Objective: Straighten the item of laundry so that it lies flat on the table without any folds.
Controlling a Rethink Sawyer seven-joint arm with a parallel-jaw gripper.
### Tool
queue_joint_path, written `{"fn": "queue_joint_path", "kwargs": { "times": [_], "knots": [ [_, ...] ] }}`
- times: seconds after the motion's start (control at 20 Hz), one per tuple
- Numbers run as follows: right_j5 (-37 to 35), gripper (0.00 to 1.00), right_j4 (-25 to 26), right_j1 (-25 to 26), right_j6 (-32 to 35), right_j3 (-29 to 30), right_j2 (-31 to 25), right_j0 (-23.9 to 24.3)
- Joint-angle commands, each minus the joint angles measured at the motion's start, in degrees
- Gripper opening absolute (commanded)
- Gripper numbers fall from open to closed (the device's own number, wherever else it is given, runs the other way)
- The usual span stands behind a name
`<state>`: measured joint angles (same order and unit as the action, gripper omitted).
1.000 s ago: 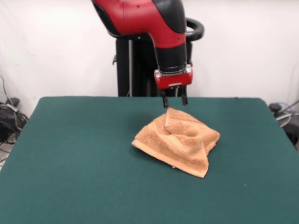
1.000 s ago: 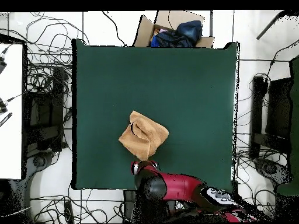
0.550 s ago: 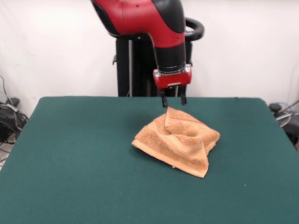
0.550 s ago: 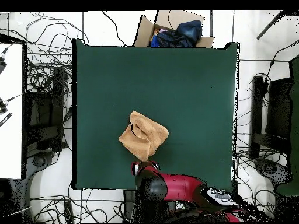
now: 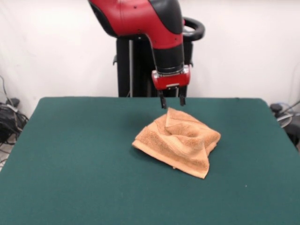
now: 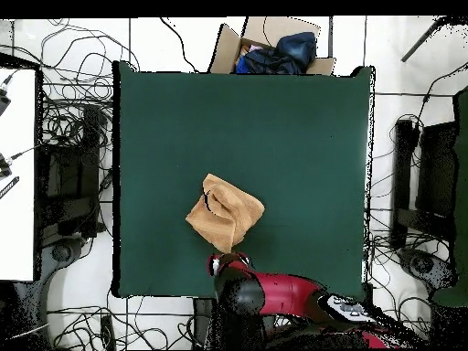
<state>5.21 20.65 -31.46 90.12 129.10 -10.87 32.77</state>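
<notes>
The towel (image 5: pixel 179 142) lies near the middle of the worktop (image 5: pixel 70 159), a little toward the robot's side, and it is not flat. In the front view it is a crumpled heap: one layer is folded over another, a ridge runs across the top, and one corner points toward the camera. In the overhead view the towel (image 6: pixel 224 212) shows as a small uneven shape with a dark curved fold on its upper left part, so part of the cloth is tucked under or doubled. No side is fully spread out.

The tool (image 5: pixel 171 101) hangs just above the far corner of the towel. Its two fingers point down with a clear gap between them, so it is open and grips nothing. The tips are near the cloth but seem apart from it. In the overhead view the arm (image 6: pixel 274 297) covers the tool, so this view does not help here.

My judgement is that most of the task is left. The towel is on the worktop, and there is much free green surface around it for spreading. What is left is to take an edge or corner, pull the folded layers apart, and lay the whole cloth out without folds.
</notes>
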Motion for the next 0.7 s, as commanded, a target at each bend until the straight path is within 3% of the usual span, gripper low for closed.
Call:
{"fn": "queue_joint_path", "kwargs": {
  "times": [0.05,0.35,0.7],
  "knots": [
    [-2.97,1.0,1.66,1.79,4.33,-8.58,-0.64,-0.68],
    [-1.95,1.0,1.77,2.8,5.25,-7.97,-2.93,1.05],
    [-1.85,1.0,2.53,3.11,4.89,-9.38,-0.19,-0.79]
  ]
}}
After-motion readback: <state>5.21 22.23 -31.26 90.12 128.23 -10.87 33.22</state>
